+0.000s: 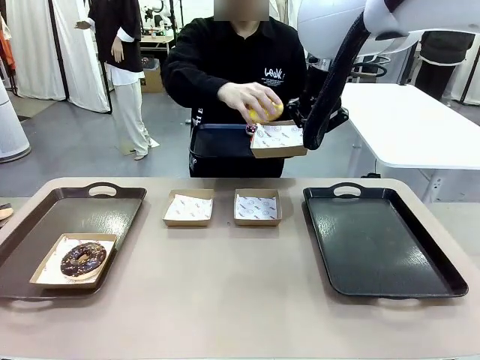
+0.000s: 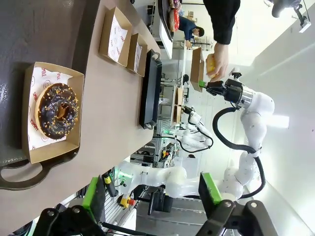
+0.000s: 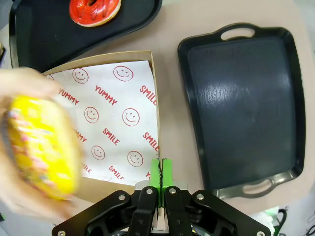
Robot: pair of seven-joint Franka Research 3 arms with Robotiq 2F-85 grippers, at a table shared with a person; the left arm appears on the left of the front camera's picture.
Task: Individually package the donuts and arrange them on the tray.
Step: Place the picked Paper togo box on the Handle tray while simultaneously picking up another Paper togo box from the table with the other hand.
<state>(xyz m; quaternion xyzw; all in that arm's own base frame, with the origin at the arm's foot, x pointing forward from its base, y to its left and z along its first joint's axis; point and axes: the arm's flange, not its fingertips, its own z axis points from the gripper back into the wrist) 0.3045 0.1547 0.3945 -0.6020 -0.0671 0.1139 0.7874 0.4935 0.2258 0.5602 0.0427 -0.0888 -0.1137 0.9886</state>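
1 red donut (image 3: 95,11), right wrist view

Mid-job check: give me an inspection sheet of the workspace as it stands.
Surface: table carries left tray and right tray; right tray bare.
Job's things: chocolate donut boxed on left tray; two empty boxes mid-table; person's hand holds yellow donut over held box; red donut on person's tray.
Clutter: nothing seen.
Grippers: left gripper open, holding nothing; right gripper shut on held box's rim.
Cables: black hose along right arm, off the table.
Surroundings: person at far side; white table behind right.
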